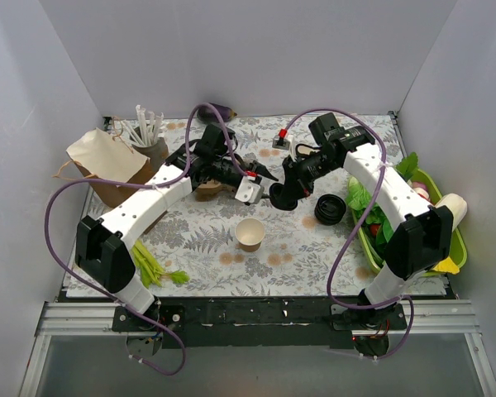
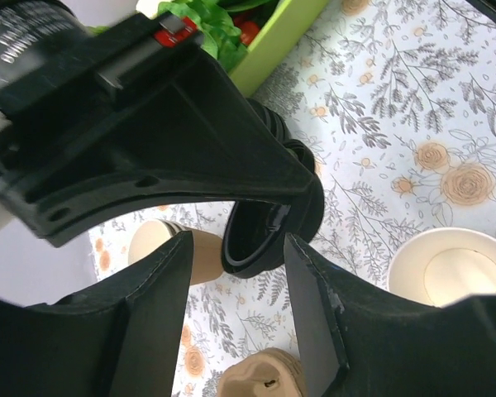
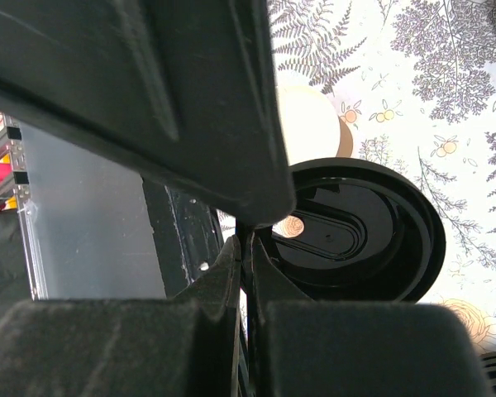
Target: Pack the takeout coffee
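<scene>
The right end effector (image 3: 246, 240) pinches the lid (image 3: 355, 231) by its rim. The left end effector (image 2: 236, 273), half spread, straddles it. The cup (image 1: 250, 234) stands below, lidless. Risk: a mistimed handover drops the lid.

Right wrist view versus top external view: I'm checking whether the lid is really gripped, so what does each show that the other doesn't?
Only the right wrist view shows the right gripper's fingers pinched shut on the rim of the black lid, its recessed face visible.

Only the top external view shows the brown paper bag and the green bin.

Both show the right gripper holding that lid above the floral tablecloth.
</scene>
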